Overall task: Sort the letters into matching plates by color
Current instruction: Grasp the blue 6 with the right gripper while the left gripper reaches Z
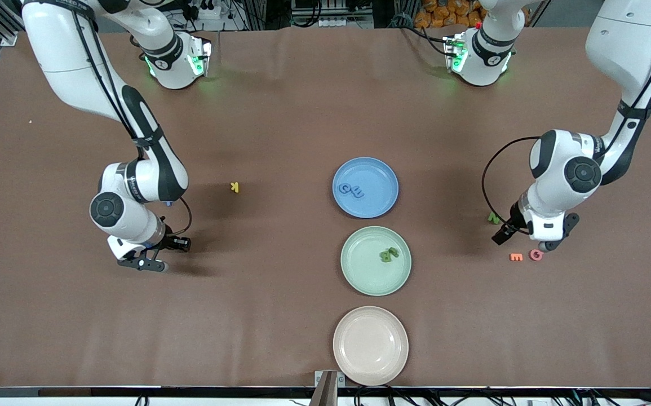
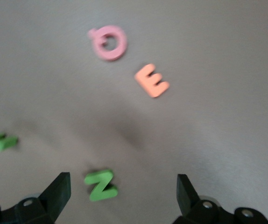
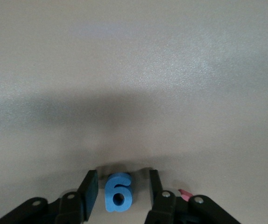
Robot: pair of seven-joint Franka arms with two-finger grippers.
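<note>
From the front, three plates line the worktop's middle: blue plate and green plate each hold matching letters, while the beige plate sits at the near edge. At the left wrist, the left end effector gapes above a green N. At the right wrist, the right end effector brackets a blue 6, fingers just apart from it.

the left gripper hangs above the brown table with its black fingers spread wide. a green letter n lies between them, nearer one finger. a second green letter lies apart, and an orange e sits beside a pink q.
</note>
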